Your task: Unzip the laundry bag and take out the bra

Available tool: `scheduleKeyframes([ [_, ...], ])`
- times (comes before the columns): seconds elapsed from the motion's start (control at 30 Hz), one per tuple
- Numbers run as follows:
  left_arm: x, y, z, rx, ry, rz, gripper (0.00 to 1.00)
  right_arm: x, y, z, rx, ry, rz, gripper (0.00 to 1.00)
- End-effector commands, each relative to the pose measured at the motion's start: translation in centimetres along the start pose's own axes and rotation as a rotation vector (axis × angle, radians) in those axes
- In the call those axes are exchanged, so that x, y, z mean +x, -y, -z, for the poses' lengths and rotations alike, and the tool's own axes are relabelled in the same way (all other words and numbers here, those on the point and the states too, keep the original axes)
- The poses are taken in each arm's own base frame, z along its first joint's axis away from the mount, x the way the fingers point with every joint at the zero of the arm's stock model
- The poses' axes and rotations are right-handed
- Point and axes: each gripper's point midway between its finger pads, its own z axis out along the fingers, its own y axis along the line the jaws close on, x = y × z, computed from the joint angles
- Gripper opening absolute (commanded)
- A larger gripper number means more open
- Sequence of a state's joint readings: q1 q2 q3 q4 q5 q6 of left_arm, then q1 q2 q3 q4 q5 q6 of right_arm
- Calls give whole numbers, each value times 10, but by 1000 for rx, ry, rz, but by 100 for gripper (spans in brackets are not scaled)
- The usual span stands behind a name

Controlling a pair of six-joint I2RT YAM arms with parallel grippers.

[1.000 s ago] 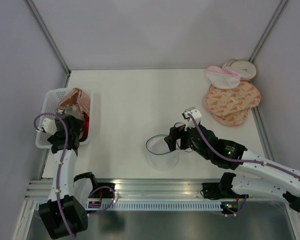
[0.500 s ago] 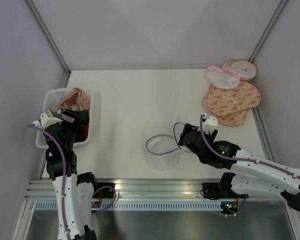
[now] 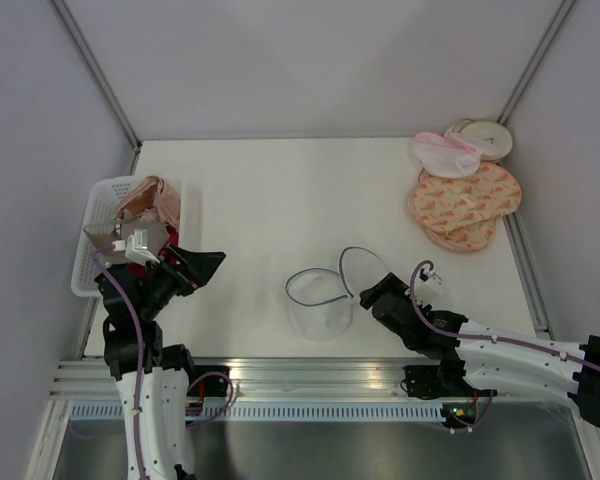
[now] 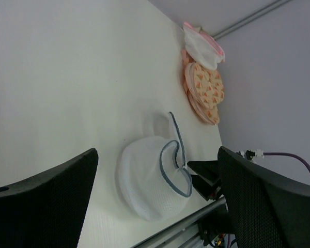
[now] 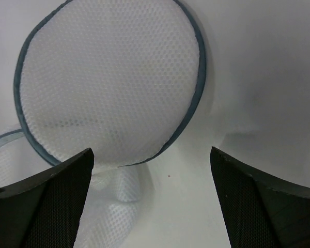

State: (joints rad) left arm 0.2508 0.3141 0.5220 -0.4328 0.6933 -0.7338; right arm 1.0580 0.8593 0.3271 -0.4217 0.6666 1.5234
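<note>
The laundry bag [image 3: 320,303] stands near the table's front middle, a white mesh drum with a dark wire rim. Its round lid [image 3: 364,268] is flipped open to the right. The bag also shows in the left wrist view [image 4: 144,181], and the lid fills the right wrist view [image 5: 108,77]. A greyish-beige piece, the bra [image 3: 107,234], lies in the basket, partly hidden by the left wrist. My left gripper [image 3: 202,264] [image 4: 157,155] is open and empty, raised and pointing right toward the bag. My right gripper [image 3: 376,294] [image 5: 151,152] is open and empty, just right of the bag.
A white basket [image 3: 88,272] at the left edge holds a pink-peach garment [image 3: 150,195] and a red garment [image 3: 170,240]. Flat peach patterned rounds [image 3: 465,205], a white pouch with pink trim [image 3: 445,155] and a white disc [image 3: 488,135] lie at the back right.
My left gripper rose out of the basket and swung right toward the bag. My right gripper came down beside the bag's rim, close to the table top.
</note>
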Motion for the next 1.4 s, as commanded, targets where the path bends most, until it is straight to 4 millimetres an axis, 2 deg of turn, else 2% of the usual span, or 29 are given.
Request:
scheduleKeyframes([
  [0.0,11,15,4,101,-53,-54,100,2,-23,-2,-121,-13,-222,97],
  [0.1,13,13,2,103,-60,-53,100,-1,-36,-1,-187,-6,-275,96],
  [0.33,21,10,-2,131,-100,-23,100,-13,-60,0,-187,43,-274,96],
  [0.43,19,23,0,180,-121,-47,100,-17,-67,-2,-203,67,-305,90],
  [0.47,17,27,1,189,-122,-63,100,-18,-69,-4,-202,77,-310,80],
  [0.57,18,30,-2,201,-159,-58,100,-25,-78,-4,-221,115,-309,67],
  [0.63,19,29,-4,200,-172,-58,100,-31,-80,-4,-219,141,-295,46],
  [0.67,21,28,-5,198,-180,-57,100,-35,-83,-4,-222,151,-298,32],
  [0.77,24,23,-8,180,-177,-53,100,-39,-84,-3,-215,162,-288,19],
  [0.87,29,22,-8,184,-190,-49,100,-45,-86,0,-227,154,-263,22],
  [0.93,30,23,-9,187,-196,-55,100,-52,-108,8,-308,159,-199,42],
  [0.97,30,22,-9,185,-196,-59,100,-51,-130,15,-341,117,-160,50],
  [1.0,32,23,-10,189,-202,-63,100,-55,-135,13,-323,119,-53,59],
  [1.03,32,22,-11,183,-202,-66,100,-52,-137,11,-287,84,31,61],
  [1.07,32,23,-13,184,-207,-68,100,-49,-163,11,-297,33,96,63],
  [1.1,34,24,-14,190,-217,-70,100,-49,-162,5,-257,14,203,64],
  [1.13,35,21,-16,177,-222,-62,100,-39,-161,-9,-209,-16,285,64],
  [1.17,35,22,-17,178,-222,-68,100,-45,-185,-4,-238,-15,309,63],
  [1.23,37,22,-19,174,-226,-73,99,-31,-186,-19,-206,-60,435,61],
  [1.27,38,22,-19,173,-226,-75,100,-33,-200,-19,-224,-61,451,61],
  [1.33,38,23,-19,175,-226,-80,100,-28,-187,-35,-124,-74,534,60],
  [1.37,39,23,-19,175,-226,-82,100,-32,-197,-35,-120,-64,548,60],
])
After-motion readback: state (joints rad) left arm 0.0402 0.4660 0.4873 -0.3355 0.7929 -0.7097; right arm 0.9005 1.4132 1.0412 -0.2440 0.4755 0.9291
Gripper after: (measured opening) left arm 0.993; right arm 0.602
